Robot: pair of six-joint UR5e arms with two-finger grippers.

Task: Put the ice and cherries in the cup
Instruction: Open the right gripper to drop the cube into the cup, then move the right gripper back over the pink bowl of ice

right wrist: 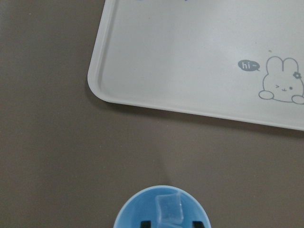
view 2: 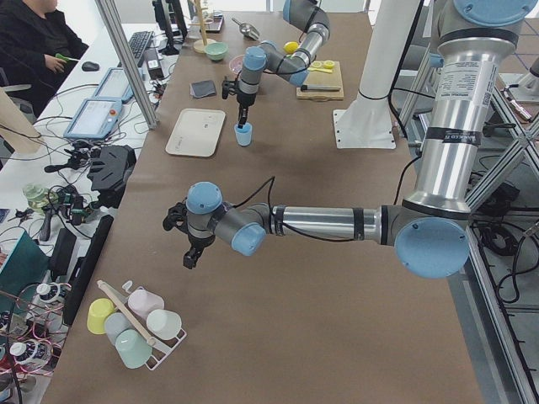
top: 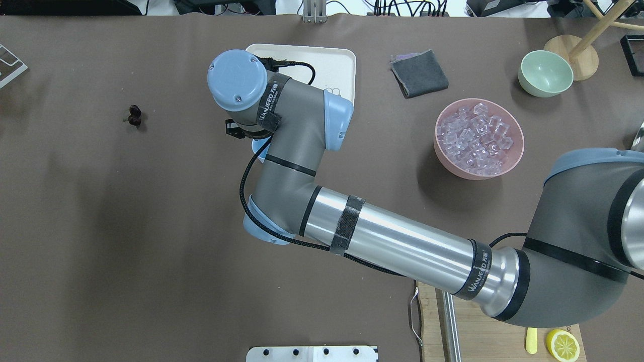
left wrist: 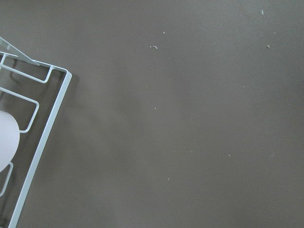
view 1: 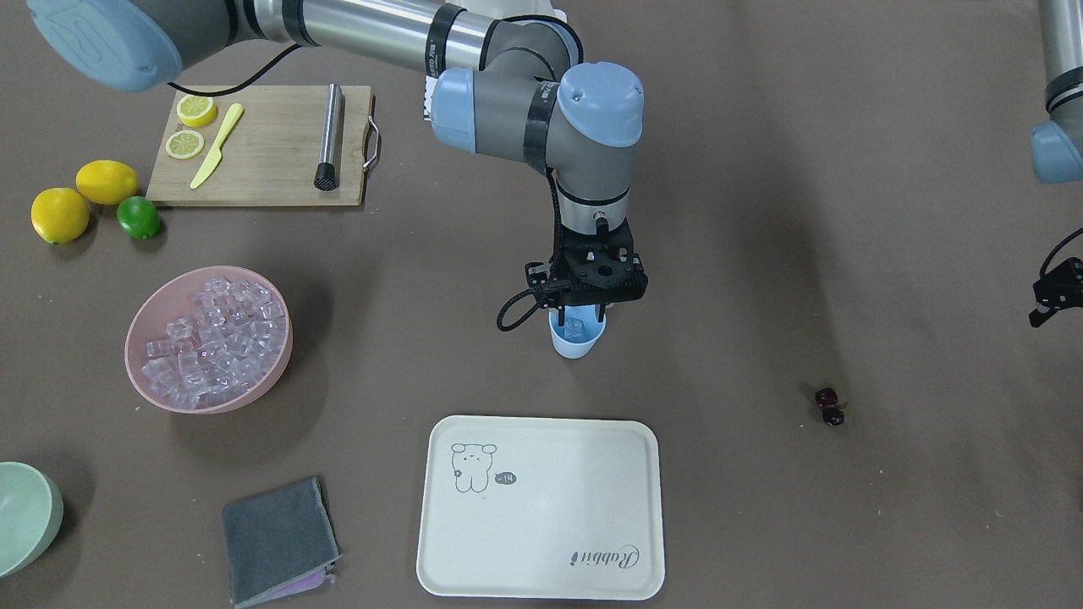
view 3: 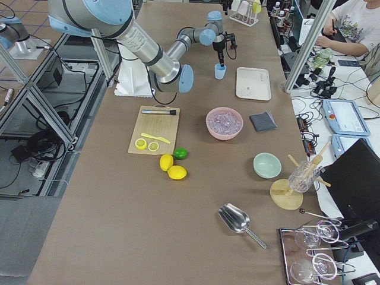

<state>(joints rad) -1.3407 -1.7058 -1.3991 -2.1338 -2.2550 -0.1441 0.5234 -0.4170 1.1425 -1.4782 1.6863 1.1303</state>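
Note:
The light-blue cup [view 1: 577, 340] stands mid-table, just behind the white tray. My right gripper [view 1: 579, 318] hangs straight over it with its fingertips [right wrist: 146, 223] inside the rim, spread apart. One clear ice cube [right wrist: 169, 209] lies in the cup between them, touching neither. The rest of the ice [view 1: 211, 338] is heaped in the pink bowl [view 1: 148, 385]. The dark cherries [view 1: 829, 406] lie as a pair on the bare table, far from both grippers. My left gripper [view 1: 1056, 294] shows only at the frame's edge; I cannot tell whether it is open or shut.
A white tray [view 1: 541, 541] lies in front of the cup. A grey cloth [view 1: 279, 541] and a pale green bowl [view 1: 25, 516] sit in front of the pink bowl. A cutting board [view 1: 262, 144] carries lemon slices, a knife and a muddler. A wire rack [left wrist: 42, 137] lies to one side of my left wrist.

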